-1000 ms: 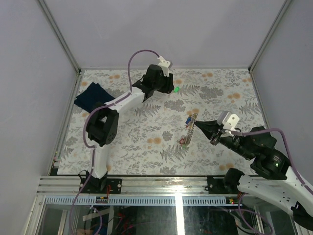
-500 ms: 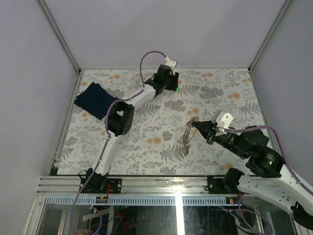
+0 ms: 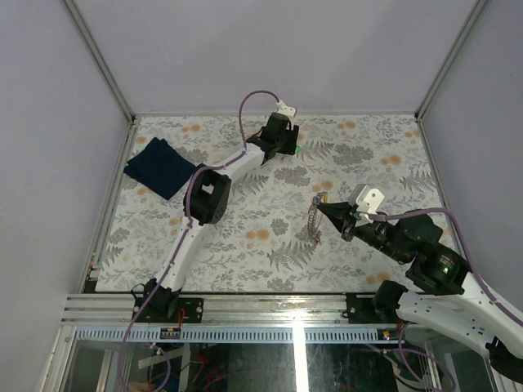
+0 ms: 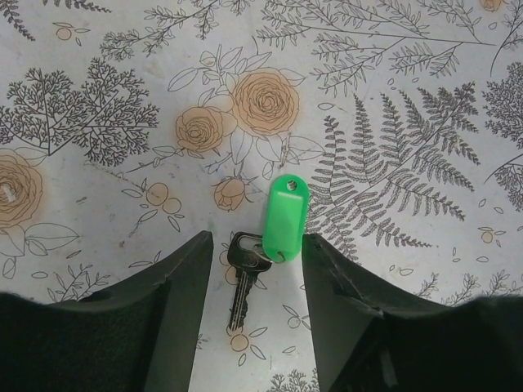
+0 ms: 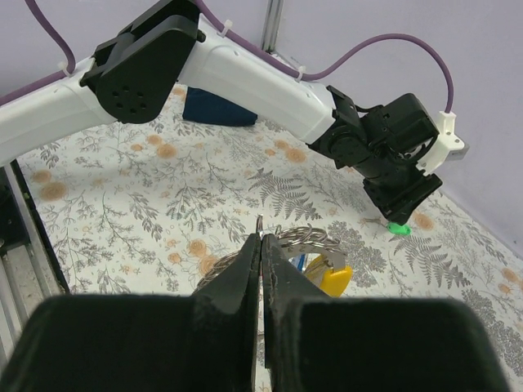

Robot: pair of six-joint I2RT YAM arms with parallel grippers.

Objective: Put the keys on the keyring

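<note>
A small dark key (image 4: 242,282) with a green tag (image 4: 285,216) lies flat on the floral table. My left gripper (image 4: 257,242) stands open just above it, one finger on each side, touching neither. The top view places this gripper (image 3: 288,147) at the far middle of the table, beside the green tag (image 3: 297,149). My right gripper (image 5: 261,242) is shut on the silvery keyring (image 5: 306,237), held above the table. A yellow tag (image 5: 335,279) and a blue one (image 5: 301,261) hang on the ring. Below the right gripper (image 3: 320,207) dangles the keyring's chain (image 3: 314,229).
A folded dark blue cloth (image 3: 159,167) lies at the far left of the table. Metal frame posts and grey walls close in the table on the left, back and right. The left arm (image 3: 204,196) stretches diagonally across the left half of the table.
The left arm has reached farther back and brought its gripper down over the green-tagged key, jaws a little wider. The right gripper has lowered the keyring slightly, and the chain still hangs.
</note>
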